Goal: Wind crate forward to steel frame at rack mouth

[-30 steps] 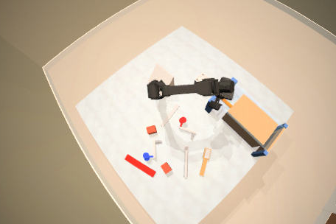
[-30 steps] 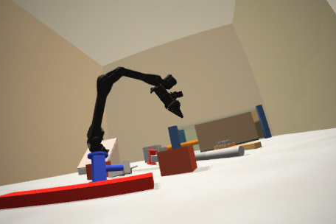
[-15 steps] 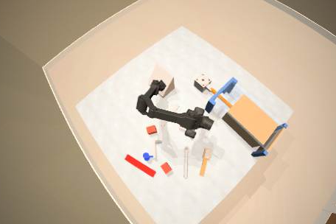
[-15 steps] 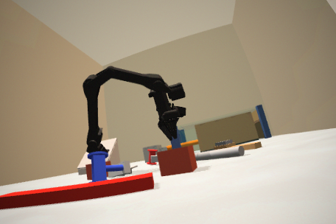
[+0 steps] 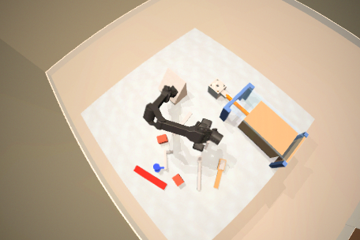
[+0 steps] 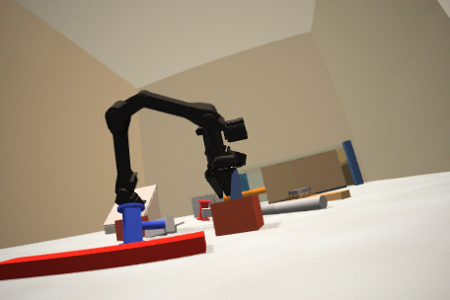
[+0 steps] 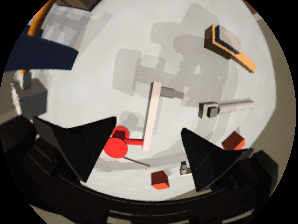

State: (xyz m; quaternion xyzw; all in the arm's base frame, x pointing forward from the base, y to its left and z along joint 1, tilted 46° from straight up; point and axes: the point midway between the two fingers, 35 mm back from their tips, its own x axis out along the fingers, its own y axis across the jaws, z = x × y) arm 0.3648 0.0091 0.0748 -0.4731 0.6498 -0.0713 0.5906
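Observation:
The crate (image 5: pixel 270 126) (image 6: pixel 306 175) sits flat in the cubby, its front a gap away from the blue steel frame (image 5: pixel 238 99) (image 7: pixel 42 54). An orange strap (image 5: pixel 238 104) (image 7: pixel 40 19) runs from it to the winch (image 5: pixel 217 88) (image 7: pixel 31 98), whose top hole is empty. A cranked handle with a red knob (image 6: pixel 203 206) (image 7: pixel 116 146), pale arm (image 7: pixel 151 117) and grey key (image 7: pixel 172 93) lies on the bench. My gripper (image 6: pixel 225 194) (image 7: pixel 149 125) is open and empty above it, the arm showing between the fingers. My arm mostly hides this handle in the top view.
A long grey rod tool (image 5: pixel 199 174) (image 7: pixel 235 106) and an orange-handled tool (image 5: pixel 220 174) lie nearby. Farther off are a blue-knobbed piece (image 5: pixel 157 167) (image 6: pixel 132 224), two red blocks (image 5: pixel 162 139) (image 5: pixel 178 180), a red bar (image 5: pixel 150 178) and a pale wedge (image 5: pixel 179 88).

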